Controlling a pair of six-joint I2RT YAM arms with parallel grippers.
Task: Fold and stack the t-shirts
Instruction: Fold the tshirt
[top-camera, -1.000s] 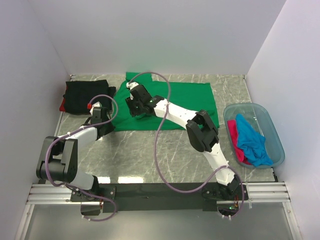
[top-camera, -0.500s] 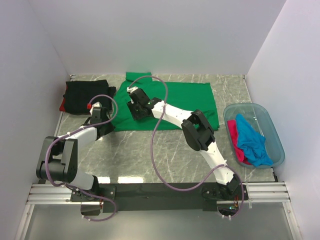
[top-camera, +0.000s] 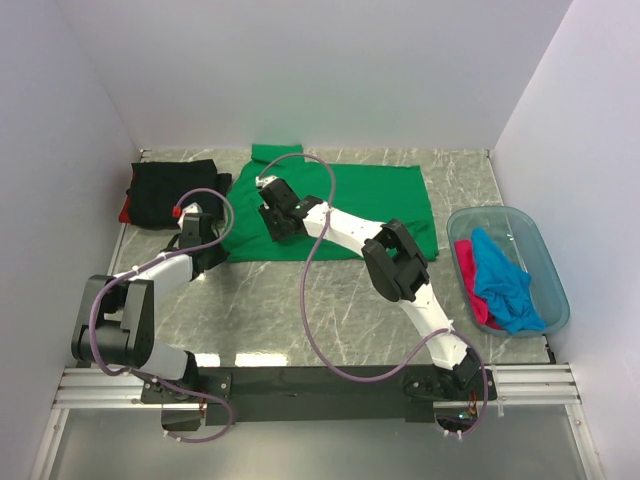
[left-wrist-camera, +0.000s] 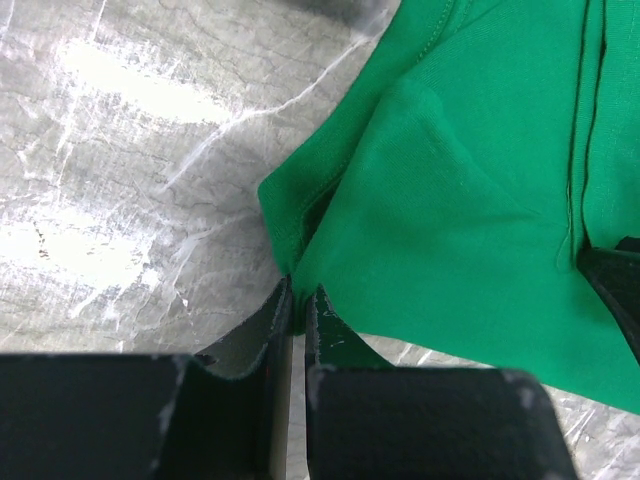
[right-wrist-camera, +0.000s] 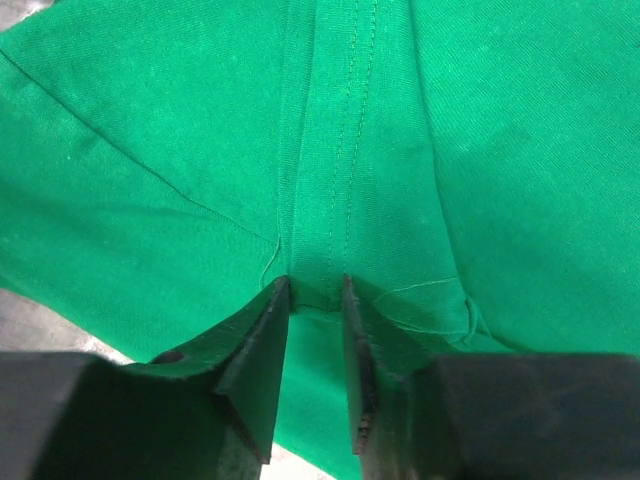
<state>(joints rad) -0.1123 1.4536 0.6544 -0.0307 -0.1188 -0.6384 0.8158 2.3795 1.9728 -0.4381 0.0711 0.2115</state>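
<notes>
On table (top-camera: 300, 300), left jaws pinch green t-shirt (top-camera: 385, 190) corner, right jaws closing on its seam.

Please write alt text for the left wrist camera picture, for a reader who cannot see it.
The left tool, its two dark fingers almost together, pinches the hemmed corner of a green t-shirt. The shirt lies on a grey marbled table.
</notes>
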